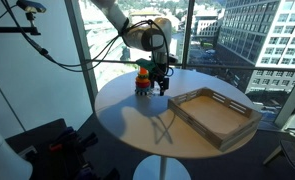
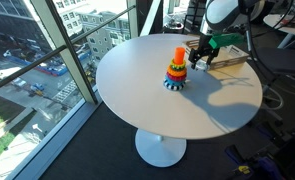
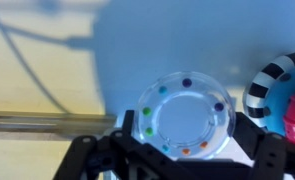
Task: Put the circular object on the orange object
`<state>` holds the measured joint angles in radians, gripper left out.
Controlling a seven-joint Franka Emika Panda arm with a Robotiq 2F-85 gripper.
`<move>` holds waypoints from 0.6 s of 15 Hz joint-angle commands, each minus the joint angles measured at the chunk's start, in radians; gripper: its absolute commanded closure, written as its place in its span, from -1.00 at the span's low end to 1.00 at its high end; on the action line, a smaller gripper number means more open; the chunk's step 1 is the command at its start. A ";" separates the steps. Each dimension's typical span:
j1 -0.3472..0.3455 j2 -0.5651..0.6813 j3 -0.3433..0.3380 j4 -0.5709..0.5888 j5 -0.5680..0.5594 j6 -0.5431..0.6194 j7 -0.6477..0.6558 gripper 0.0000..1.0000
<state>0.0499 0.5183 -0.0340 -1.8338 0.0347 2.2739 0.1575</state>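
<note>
- Between the jaws in the wrist view, holds the circular object point(image 3: 185, 115), a pale see-through ring with coloured dots. Grips it by the outer edge, which leaves the middle hole free to drop over a peg.
- Spread only to the ring's width, and pressing on both of its sides as far as can be judged from that view. Raised off the worktop point(image 1: 122, 120), not resting on it.
- Just beside the ring, shows a black-and-white striped band point(image 3: 272, 85) of the stacking toy point(image 2: 176, 68). So close to the goal, but off to one side rather than above it.
- At the top of that toy, in an exterior view, leaves the orange object point(image 2: 179, 51) bare, with nothing set on it yet.
- With the gripper point(image 1: 161, 80) hanging low, about level with the toy's body, probably calls for a rise and a short sideways shift. Only then a lowering of the ring onto the orange piece.
- Farther along the worktop, finds the wooden tray point(image 1: 215, 112) apart from the toy, and so out of the way of that move.
</note>
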 commanded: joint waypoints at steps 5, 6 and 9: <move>-0.023 -0.123 0.012 0.016 0.020 -0.147 -0.006 -0.39; -0.023 -0.138 0.012 0.016 0.021 -0.154 -0.006 -0.39; -0.025 -0.182 0.019 0.020 0.039 -0.184 -0.021 -0.39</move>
<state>0.0431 0.3811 -0.0329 -1.8280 0.0430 2.1432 0.1559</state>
